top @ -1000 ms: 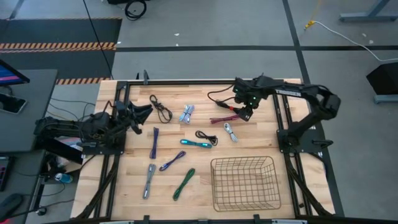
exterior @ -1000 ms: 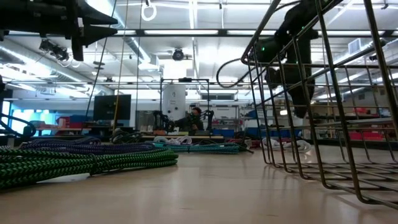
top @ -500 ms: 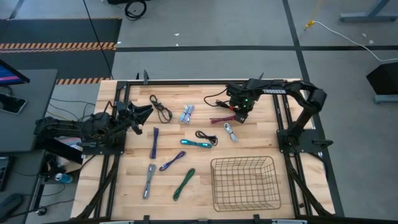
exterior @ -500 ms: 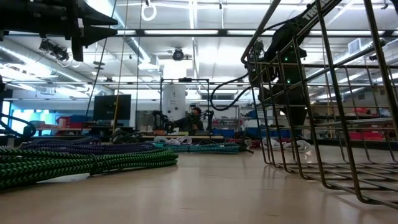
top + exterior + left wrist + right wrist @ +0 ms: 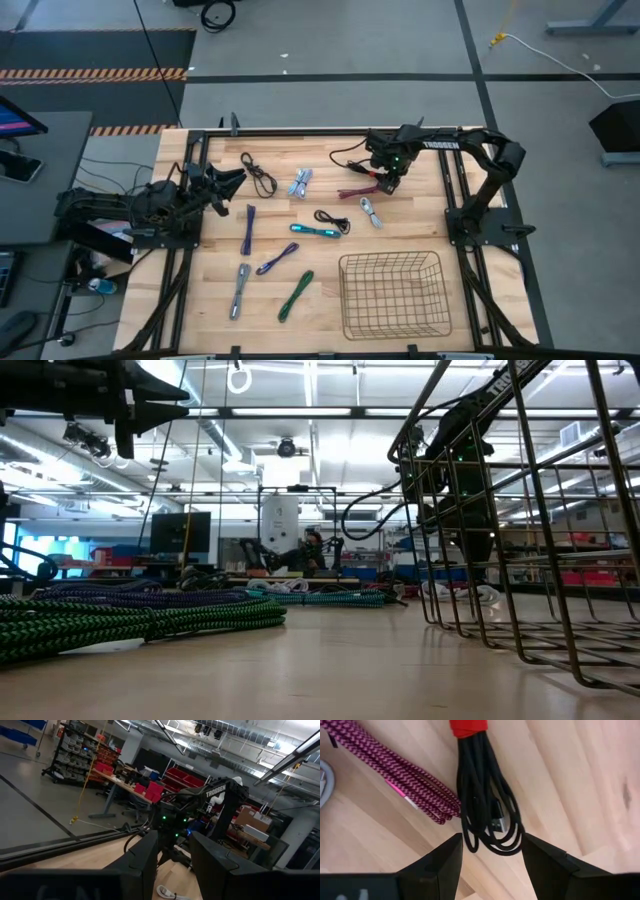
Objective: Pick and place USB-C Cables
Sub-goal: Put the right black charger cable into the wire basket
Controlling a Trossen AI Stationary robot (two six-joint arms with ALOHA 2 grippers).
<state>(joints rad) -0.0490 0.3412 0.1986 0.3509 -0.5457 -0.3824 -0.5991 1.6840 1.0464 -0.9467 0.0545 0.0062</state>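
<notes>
Right gripper point(image 5: 389, 184) lowered at the far right part of the table point(image 5: 420, 225), jaws half open, one finger point(image 5: 432, 867) on each side of the looped end of a black cable bundle with a red band point(image 5: 487, 805); nothing clamped. Pink-and-black braided cable point(image 5: 395, 775) lying just beside that bundle, a grey cable point(image 5: 324, 777) at the edge of the right wrist view. Left gripper point(image 5: 228, 182) parked at the left edge of the table, raised, jaws partly apart and empty, fingers point(image 5: 142, 857) aimed across at the right arm. Remaining cables spread flat on the wood: thin black point(image 5: 259, 175), silver-white point(image 5: 300, 183), dark blue point(image 5: 248, 229), teal point(image 5: 316, 231), purple point(image 5: 277, 259), grey point(image 5: 240, 290), green point(image 5: 296, 294). Brass-brown wire-mesh basket point(image 5: 392, 293) at the near right, holding no cable.
</notes>
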